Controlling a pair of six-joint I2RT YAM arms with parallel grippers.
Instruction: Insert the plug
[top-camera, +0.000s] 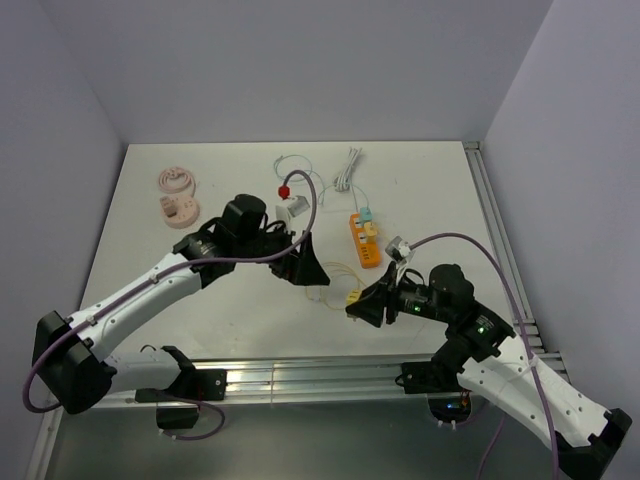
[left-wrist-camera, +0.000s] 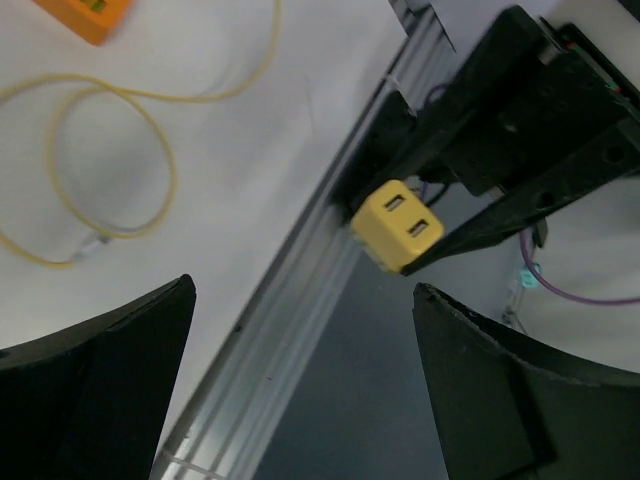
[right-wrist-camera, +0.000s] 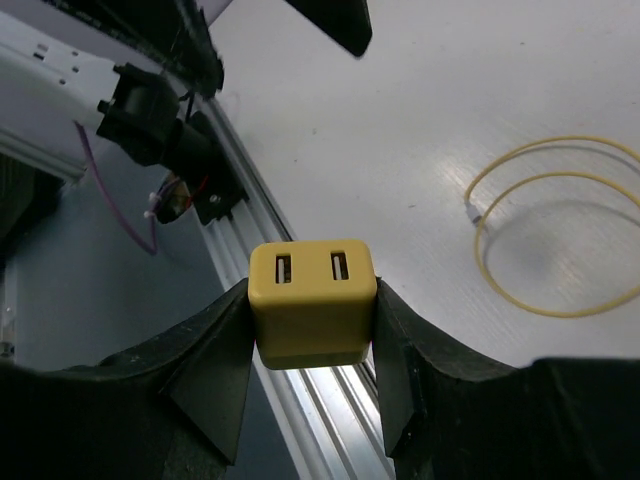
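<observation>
The right gripper (top-camera: 358, 305) has its jaws clamped on the yellow plug (right-wrist-camera: 312, 300). It holds the plug up above the front part of the white surface (top-camera: 250, 320). The left gripper (top-camera: 312, 262) has its jaws wide apart and holds nothing. The orange power strip (top-camera: 365, 240) lies farther back, with a yellow cable (right-wrist-camera: 560, 235) looped near it.

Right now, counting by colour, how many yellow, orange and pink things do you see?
Yellow: 3 (charger block, cable, plug in the power strip)
Orange: 1 (power strip)
Pink: 2 (upper pink piece, lower pink piece)
Total: 6
</observation>
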